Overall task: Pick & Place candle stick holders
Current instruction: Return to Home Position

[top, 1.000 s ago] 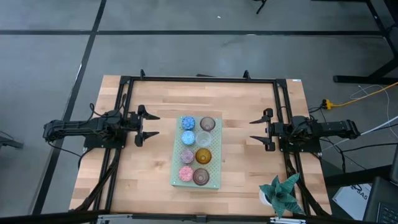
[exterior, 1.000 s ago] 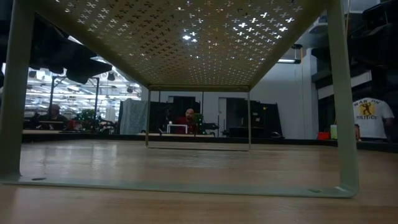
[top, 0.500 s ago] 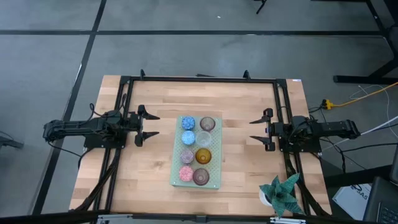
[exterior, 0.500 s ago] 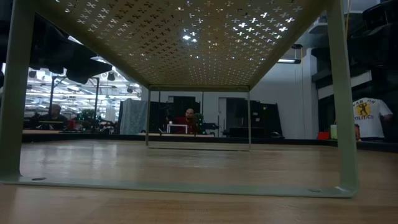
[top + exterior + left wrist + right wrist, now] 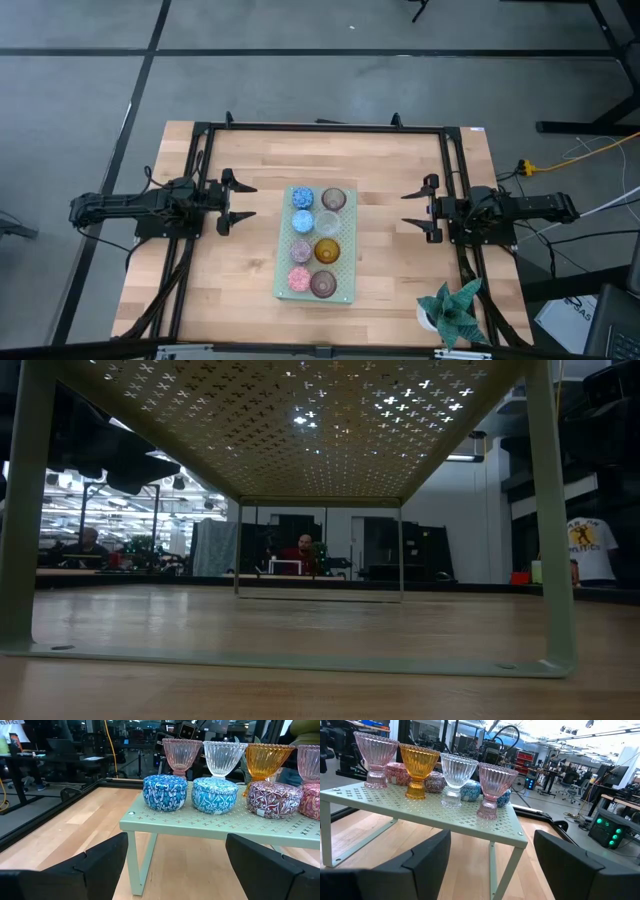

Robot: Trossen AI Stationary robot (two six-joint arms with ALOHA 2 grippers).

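Four round patterned tins and four small glass candle stick holders stand in two rows on the pale green perforated board (image 5: 343, 272), a low shelf on legs at the table's middle. The row toward my left arm has two blue tins (image 5: 165, 792), a mauve one (image 5: 272, 797) and a pink one (image 5: 299, 277). The row toward my right arm has stemmed cups: pink (image 5: 496, 790), clear (image 5: 454, 779), amber (image 5: 418, 770) and another pink (image 5: 374, 757). My left gripper (image 5: 237, 203) is open and empty, left of the board. My right gripper (image 5: 418, 208) is open and empty, right of the board.
A green paper-like plant in a white pot (image 5: 452, 312) stands at the table's near right corner. Black frame rails (image 5: 320, 128) run along the far, left and right edges. Bare wood lies between each gripper and the board. The low view looks under the shelf (image 5: 300, 420).
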